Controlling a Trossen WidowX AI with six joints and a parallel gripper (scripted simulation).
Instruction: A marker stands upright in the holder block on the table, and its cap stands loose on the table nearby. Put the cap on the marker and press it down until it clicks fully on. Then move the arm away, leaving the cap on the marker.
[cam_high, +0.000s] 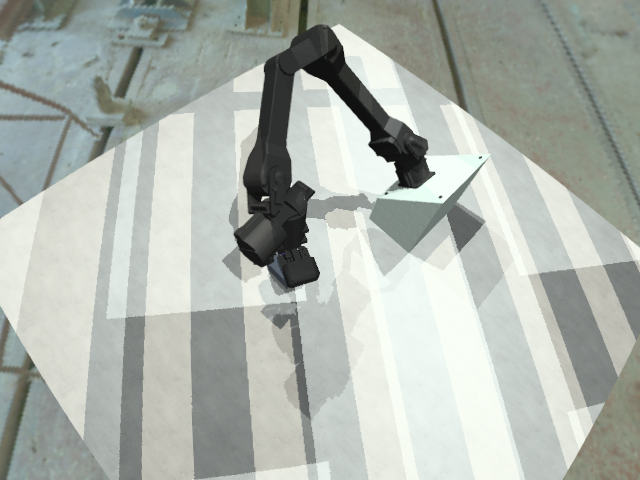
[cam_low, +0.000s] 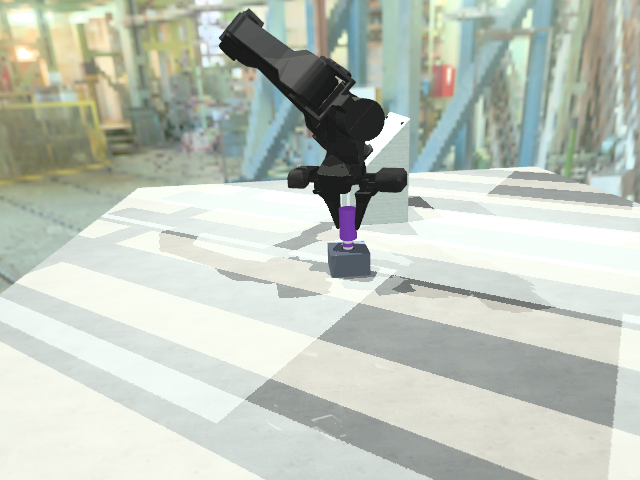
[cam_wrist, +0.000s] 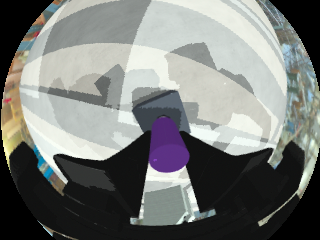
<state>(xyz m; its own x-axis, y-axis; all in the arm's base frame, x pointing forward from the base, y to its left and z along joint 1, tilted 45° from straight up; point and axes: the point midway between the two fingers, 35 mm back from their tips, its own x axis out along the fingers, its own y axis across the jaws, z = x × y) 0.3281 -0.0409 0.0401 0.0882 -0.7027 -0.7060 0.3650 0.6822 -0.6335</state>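
My gripper (cam_low: 347, 225) pinches the purple cap (cam_low: 347, 221), sitting low on the marker (cam_low: 348, 245) in the holder block (cam_low: 349, 259) mid-table, toward the far edge. If I release before it clicks, or retreat sideways, the cap could lift off.

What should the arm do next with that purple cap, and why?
Probably let go and lift straight up. The purple cap sits low over the marker, with only a short pale band showing above the holder block, so it looks pressed on. The gripper is shut on the cap, so opening the fingers comes first.
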